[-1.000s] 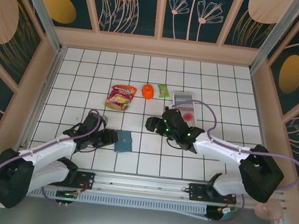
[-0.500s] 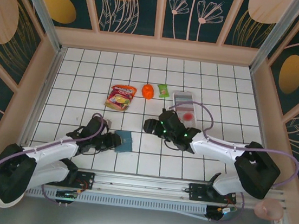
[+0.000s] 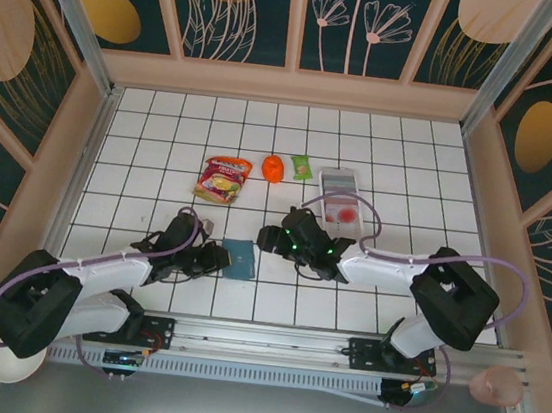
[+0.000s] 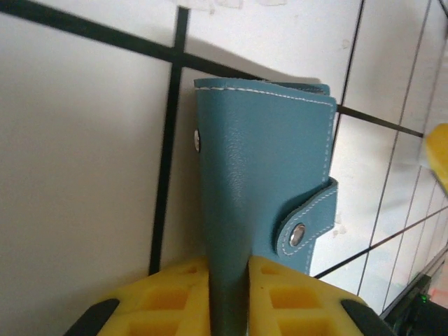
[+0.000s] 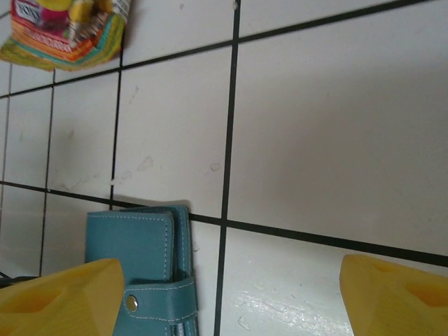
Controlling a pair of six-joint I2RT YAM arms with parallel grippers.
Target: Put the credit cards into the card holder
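Top view: lit brightly and evenly from overhead. Noted no blown-out patches on the white tiles (image 3: pixel 163 142), only soft, short shadows under both arms. Sharp across the middle; some wide-angle splay of the walls toward the corners.

Left wrist view: dimmer, greyish cast. Found the stitching on the wallet (image 4: pixel 266 175) crisp. Noted a dark, soft-edged shadow on the tile above and left of it. Left fingers (image 4: pixel 175 301) soft, too close for focus.

Right wrist view: noted a faint sheen on the bottom tile and a narrow shadow along the wallet's top edge. Right fingers (image 5: pixel 63 294) and snack packet (image 5: pixel 63 31) slightly blurred.
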